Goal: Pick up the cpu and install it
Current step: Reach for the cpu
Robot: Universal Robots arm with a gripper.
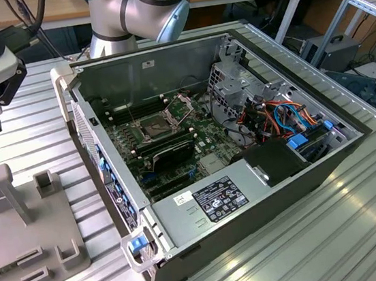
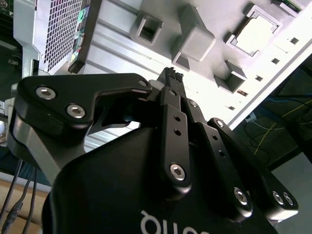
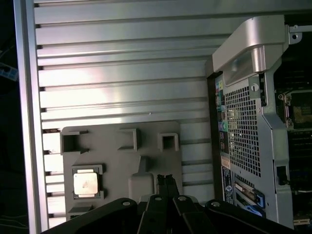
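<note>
The ribbed aluminium table [image 1: 363, 228] carries an open computer case [image 1: 166, 74] with its motherboard socket [image 1: 155, 125] exposed, and at the exterior view's left a grey fixture plate [image 1: 20, 223] lies just beside the case; wooden workbenches [image 1: 55, 9] and loose cables stand behind. The gripper [image 3: 165, 179] hangs above that plate with its fingers pressed together and nothing between them. The cpu [image 3: 87, 184] sits flat in a square recess of the plate, apart from the fingertips.
</note>
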